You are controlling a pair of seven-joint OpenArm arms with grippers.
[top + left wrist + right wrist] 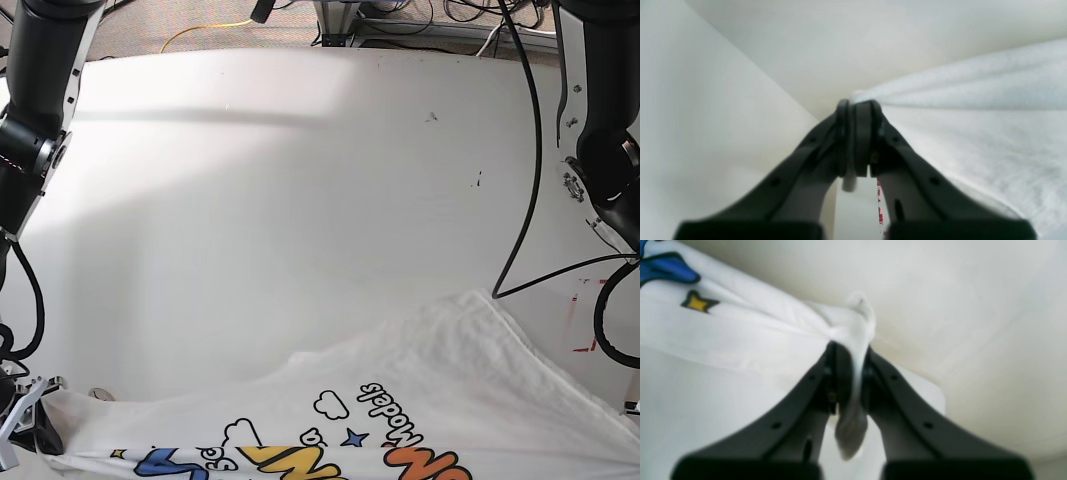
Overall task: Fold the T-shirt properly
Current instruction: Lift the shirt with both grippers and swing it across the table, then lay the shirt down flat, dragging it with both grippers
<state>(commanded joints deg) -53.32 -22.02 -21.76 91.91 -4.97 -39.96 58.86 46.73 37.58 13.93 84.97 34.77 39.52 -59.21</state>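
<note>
In the base view the T-shirt (380,350) spans the bottom of the frame, its upper edge running sideways between the left jaws (857,140) and right jaws (850,380), each pinching cloth, so both should move together.

In the base view, the robot's left arm (603,120) descends at three o'clock, its gripper barely visible at the right edge. The right arm (30,120) comes down at nine o'clock, ending in the right gripper (40,432) near eight. Both grippers' fingers (862,140) are closed on fabric.
</note>
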